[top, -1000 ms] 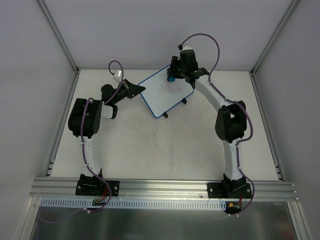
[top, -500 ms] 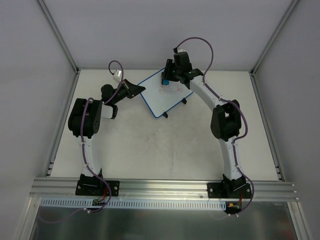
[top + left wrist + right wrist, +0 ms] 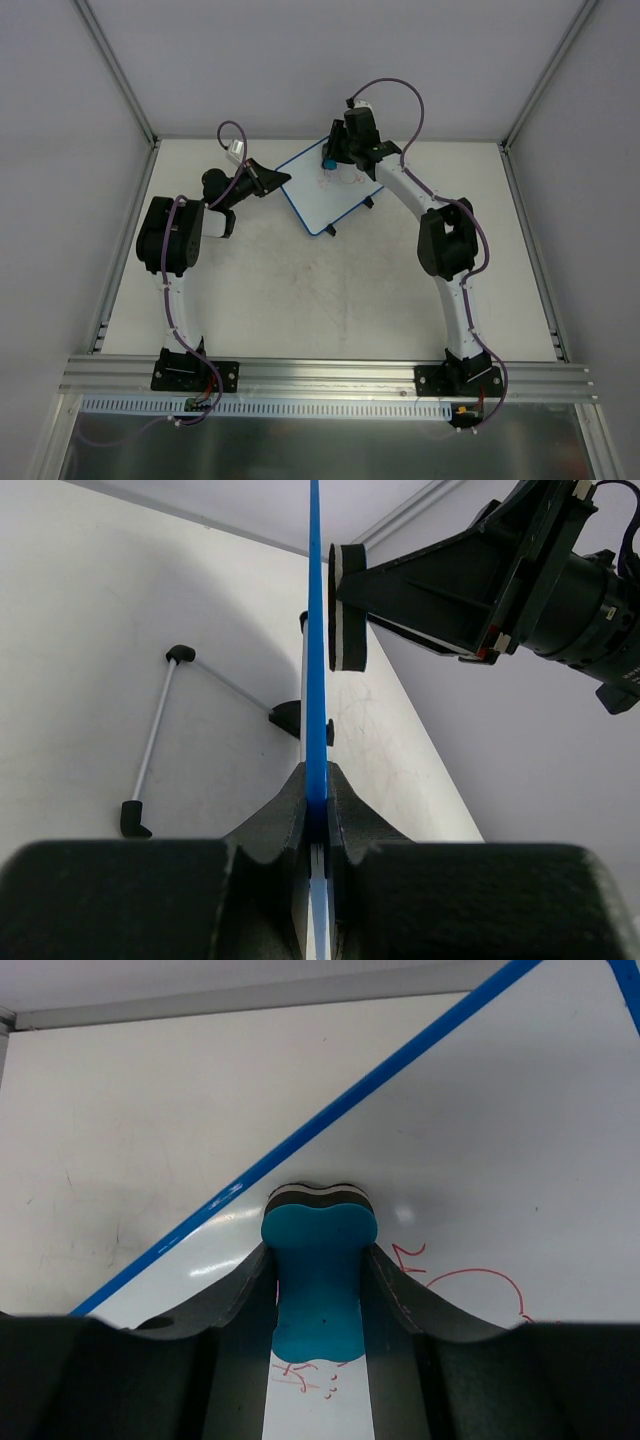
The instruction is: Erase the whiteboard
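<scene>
1. The whiteboard (image 3: 326,203) sits toward the far middle of the table (image 3: 300,300), turned at an angle. The left wrist view shows a thin wire stand (image 3: 152,742) with black feet behind it.
2. The left gripper (image 3: 316,792) is closed tight on the board's blue frame (image 3: 316,630) and pinches its left edge between both fingers. I take this as bracing the board for the wiping.
3. The right gripper (image 3: 320,1260) is clamped on a small blue eraser (image 3: 318,1285), which is squeezed in at the waist. The eraser's dark felt face is turned toward the board's white surface.
4. Whether the felt is pressing on the surface or is just beside it is hard to tell. In the left wrist view it looks to be touching or very nearly so.
5. Done so far, by my reading: the eraser is in hand, the board is steadied, and the eraser has been brought to the writing.
6. Left to do: red scribbles (image 3: 480,1290) show on the board beside and below the eraser, some of them faint and smeared. Most of the erasing appears undone.
7. No container shows in any view.
</scene>
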You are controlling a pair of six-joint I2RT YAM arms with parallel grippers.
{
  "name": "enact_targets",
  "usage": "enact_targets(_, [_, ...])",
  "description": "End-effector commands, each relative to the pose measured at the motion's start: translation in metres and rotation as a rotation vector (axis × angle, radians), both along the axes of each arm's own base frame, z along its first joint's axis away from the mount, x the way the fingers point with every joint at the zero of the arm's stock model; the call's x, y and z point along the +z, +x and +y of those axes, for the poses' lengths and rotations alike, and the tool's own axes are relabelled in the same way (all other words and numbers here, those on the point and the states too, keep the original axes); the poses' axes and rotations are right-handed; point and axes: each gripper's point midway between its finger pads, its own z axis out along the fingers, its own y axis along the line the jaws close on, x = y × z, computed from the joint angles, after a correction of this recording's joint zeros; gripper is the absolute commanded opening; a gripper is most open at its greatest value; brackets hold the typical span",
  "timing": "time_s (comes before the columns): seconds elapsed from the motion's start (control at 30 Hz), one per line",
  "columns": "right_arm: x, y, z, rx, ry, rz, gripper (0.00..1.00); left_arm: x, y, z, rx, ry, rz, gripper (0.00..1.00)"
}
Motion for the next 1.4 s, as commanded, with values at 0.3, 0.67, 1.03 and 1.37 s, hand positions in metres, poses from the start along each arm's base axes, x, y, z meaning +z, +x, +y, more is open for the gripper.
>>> enact_targets(0.3, [0.014,0.02,0.01,-0.029,0.039,-0.131,0.0,0.059,-0.016,-0.012,-0.07,-0.012,-0.332,0.0])
enact_targets(0.67, [-0.003,0.03,-0.007,-0.095,0.06,-0.115,0.0,0.059,-0.018,-0.012,-0.071,-0.011,-0.337,0.0])
enact_targets(1.03, [-0.031,0.033,-0.055,-0.229,0.064,-0.033,0.0,0.059,-0.02,-0.012,-0.074,-0.006,-0.345,0.0])
enact_targets(1.37, [-0.052,0.023,-0.104,-0.396,-0.023,0.022,0.0,0.061,-0.021,-0.012,-0.079,-0.006,-0.356,0.0])
